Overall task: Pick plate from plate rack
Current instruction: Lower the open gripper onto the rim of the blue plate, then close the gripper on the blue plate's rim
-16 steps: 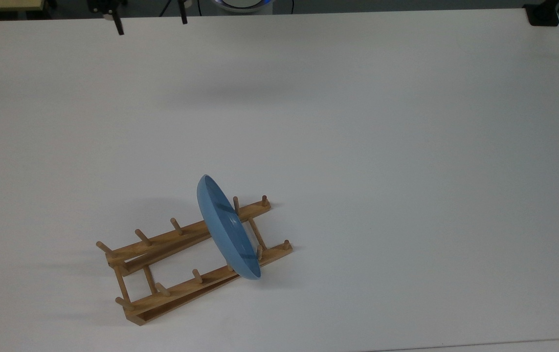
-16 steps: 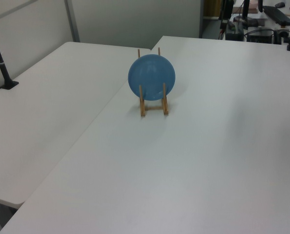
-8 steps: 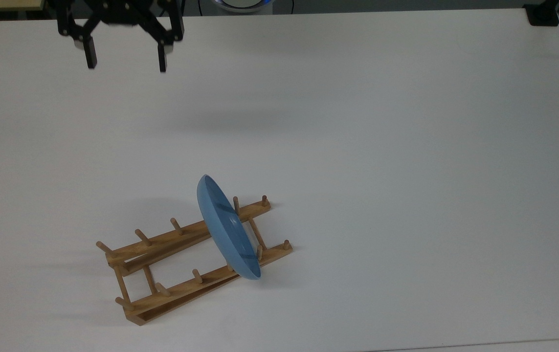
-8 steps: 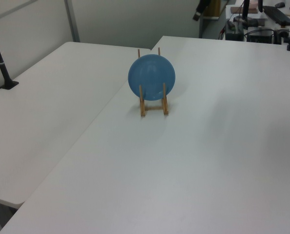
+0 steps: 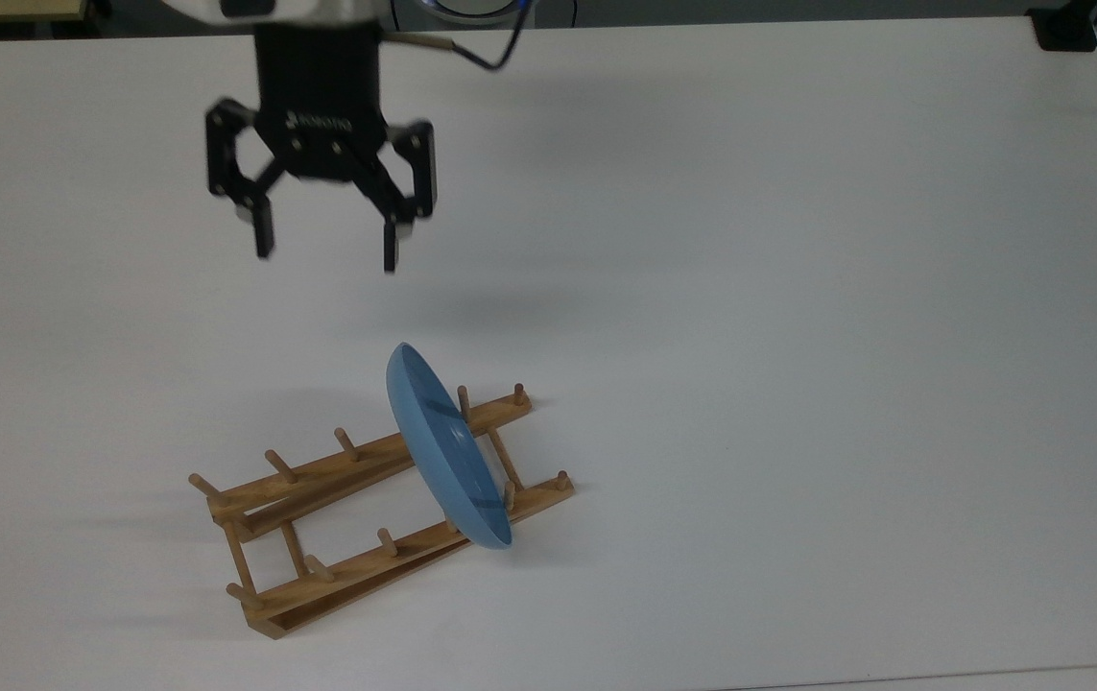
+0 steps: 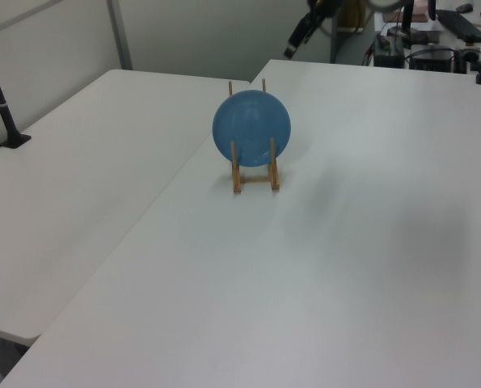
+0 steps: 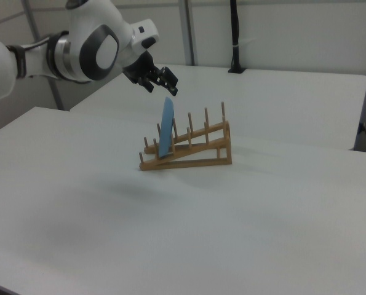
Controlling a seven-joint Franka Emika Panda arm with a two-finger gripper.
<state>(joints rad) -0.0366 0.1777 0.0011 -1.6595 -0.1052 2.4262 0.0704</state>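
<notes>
Plate: the light-blue plate (image 5: 447, 449) stands on edge in the plate rack (image 5: 356, 499), slotted between pegs near the rack's low end; in the right view it stands nearly upright, thin edge on.

Rack: it sits on the white counter (image 5: 798, 288), well away from the counter's edges; nothing seems to fasten it down.

Gripper: the gripper (image 5: 327, 248) hangs in the air above the counter, short of the plate and touching nothing; in the right view it is above and just to the right view's left of the plate's top edge.

Fingers: spread wide apart, holding nothing, tips pointing down.

Risk, rim: the plate looks glossy and its rim is thin, so a shallow pinch could slip off as it rises, I think.

Risk, alignment: in the top view the plate runs on a slant, so fingers not turned to straddle the rim could push it flat or knock it sideways.

Risk, pegs: a lift not made straight up could catch the plate on the neighbouring pegs and drag or tip the light rack.

Risk, descent: coming down too far could jam a fingertip against a peg or rail.

Hard to see: the plate's foot in the slot is hidden behind the rails, so I cannot tell how firmly it sits.

Cut off: in the left view the gripper sits at the top edge, partly out of frame, against the plain grey partition behind.
</notes>
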